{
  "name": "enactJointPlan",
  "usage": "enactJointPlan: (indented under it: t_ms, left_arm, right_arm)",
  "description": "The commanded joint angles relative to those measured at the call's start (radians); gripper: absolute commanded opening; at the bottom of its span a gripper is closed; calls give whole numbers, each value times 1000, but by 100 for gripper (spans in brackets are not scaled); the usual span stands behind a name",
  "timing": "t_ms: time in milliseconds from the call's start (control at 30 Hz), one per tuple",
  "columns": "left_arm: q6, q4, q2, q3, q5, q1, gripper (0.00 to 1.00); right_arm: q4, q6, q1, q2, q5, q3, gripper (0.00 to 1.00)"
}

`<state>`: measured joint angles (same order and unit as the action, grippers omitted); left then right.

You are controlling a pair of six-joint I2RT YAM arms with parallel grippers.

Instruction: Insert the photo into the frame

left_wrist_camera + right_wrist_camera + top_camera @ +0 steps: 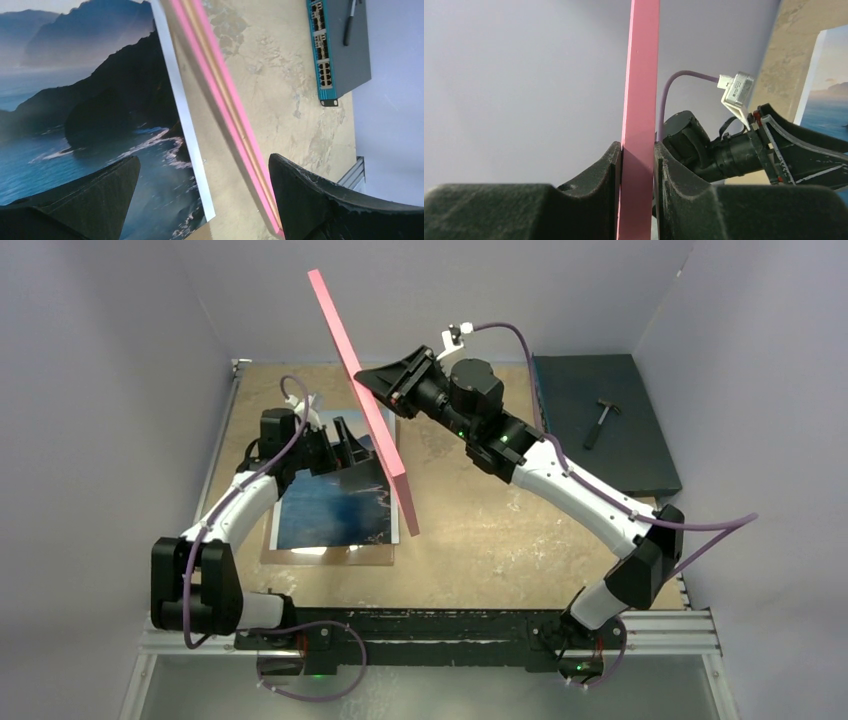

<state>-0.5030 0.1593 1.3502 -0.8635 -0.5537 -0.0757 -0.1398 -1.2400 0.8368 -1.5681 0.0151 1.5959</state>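
Counter: tan, mottled, worn-looking top, with a pale patchy finish in the left wrist view. Plain pale lilac-grey walls close it in on the left, back and right. A metal rail runs along the near edge and both arm bases are bolted to it.

Photo lies flat and face up on the counter, left of centre. It shows sea, dark mountains and sky with a white border. A tan edge shows under its near side, can't tell what it is.

Frame is up in the air, on edge and tilted. It runs from high at the back down toward the photo's right side. Can't tell if its low corner touches the counter. The left wrist view shows it edge-on just beside the photo's white border, in pink and wood-coloured stripes.

Right hand is clamped on the frame's rail partway up. In the right wrist view both fingers press on the pink rail.

Left hand hovers over the far part of the photo, fingers spread wide, holding nothing. The photo and frame edge show between them.

Far right of the counter: a dark flat box with a blue port strip on one side. A small hammer-like tool lies on top. It is well apart from the photo.
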Motion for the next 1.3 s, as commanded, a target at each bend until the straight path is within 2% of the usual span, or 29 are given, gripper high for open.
enactJointPlan:
  t_ms: [0, 300, 633, 867, 967, 1100, 1167, 1267]
  left_arm:
    - [-69, -117, -7, 11, 27, -32, 100]
    - [-36, -132, 57, 22, 94, -63, 100]
    - [-92, -233, 76, 34, 50, -109, 100]
    - [-78, -237, 117, 33, 45, -124, 100]
    - [-87, -251, 125, 33, 26, -124, 95]
    - [-103, -282, 126, 32, -6, -125, 83]
    - [-108, -302, 130, 36, -25, -124, 75]
    - [-110, -325, 136, 38, -40, -125, 55]
  right_arm:
    - [-218, -79, 0, 34, -12, -6, 0]
    - [-286, -116, 1, 37, -12, -14, 0]
    - [-370, -172, 0, 49, -26, -47, 0]
    - [-414, -187, 1, 51, -28, -38, 0]
    - [-426, -194, 0, 51, -30, -38, 0]
    - [-470, -218, 0, 55, -33, -78, 0]
    - [-497, -235, 1, 57, -35, -102, 0]
    - [-508, -244, 0, 67, -42, -131, 0]
